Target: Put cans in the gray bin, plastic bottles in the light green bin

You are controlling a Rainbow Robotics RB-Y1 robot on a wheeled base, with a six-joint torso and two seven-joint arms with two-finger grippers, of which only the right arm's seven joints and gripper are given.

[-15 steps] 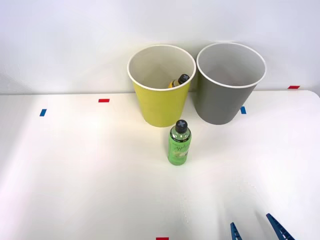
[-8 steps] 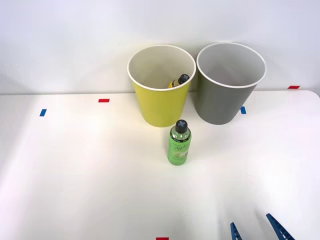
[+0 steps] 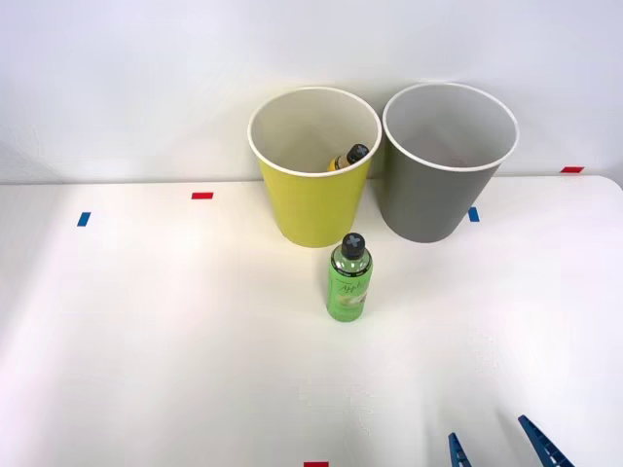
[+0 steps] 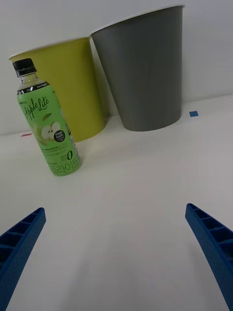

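Note:
A clear green plastic bottle [image 3: 349, 280] [image 4: 48, 129] with a black cap stands upright on the white table, just in front of the light green bin [image 3: 312, 165] [image 4: 70, 85]. Inside that bin leans a yellowish bottle [image 3: 348, 158] with a black cap. The gray bin [image 3: 446, 161] [image 4: 143, 70] stands to its right, touching or nearly touching it. My right gripper [image 3: 496, 446] [image 4: 116, 252] is open at the table's near right edge, well short of the green bottle, with nothing between its blue fingers [image 4: 213, 240]. No cans are visible.
Red tape marks [image 3: 201, 196] and blue tape marks [image 3: 84, 219] dot the white table [image 3: 175, 341]. A white wall rises right behind the bins. A red mark [image 3: 315, 464] sits at the front edge.

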